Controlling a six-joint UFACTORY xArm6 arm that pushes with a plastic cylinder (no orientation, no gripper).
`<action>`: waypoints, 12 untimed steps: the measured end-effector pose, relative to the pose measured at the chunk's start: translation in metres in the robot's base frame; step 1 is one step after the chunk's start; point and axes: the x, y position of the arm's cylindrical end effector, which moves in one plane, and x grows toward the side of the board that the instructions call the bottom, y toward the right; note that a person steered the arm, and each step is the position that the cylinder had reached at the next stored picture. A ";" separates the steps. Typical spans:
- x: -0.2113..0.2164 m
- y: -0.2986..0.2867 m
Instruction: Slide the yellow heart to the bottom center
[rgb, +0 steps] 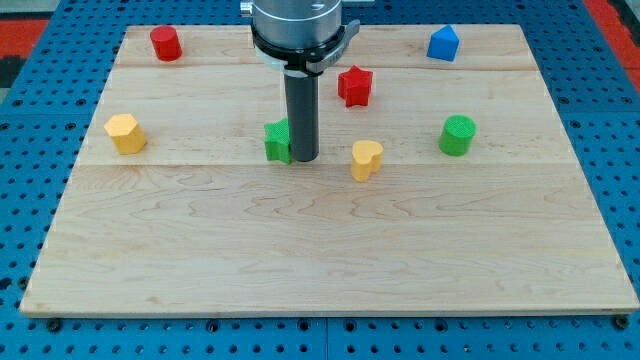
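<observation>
yellow heart (366, 159) upright, lobes up; my tip (303, 160) left

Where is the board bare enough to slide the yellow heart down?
Bare: everything below the yellow heart, to the board's bottom edge. Crowded: the middle band, where my tip touches the green block, red star above.

A wide, round, silver-grey metal arm housing (294, 20) enters from the view's top, ringed at its lower edge by a black band with small lugs jutting out on either side. From its underside hangs a straight, dark grey cylindrical rod (301, 110), smooth and unmarked, with a faint lighter sheen down one side. It ends in a blunt flat tip (303, 159).
</observation>
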 end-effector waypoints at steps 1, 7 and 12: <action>-0.001 0.014; -0.035 0.044; 0.085 0.090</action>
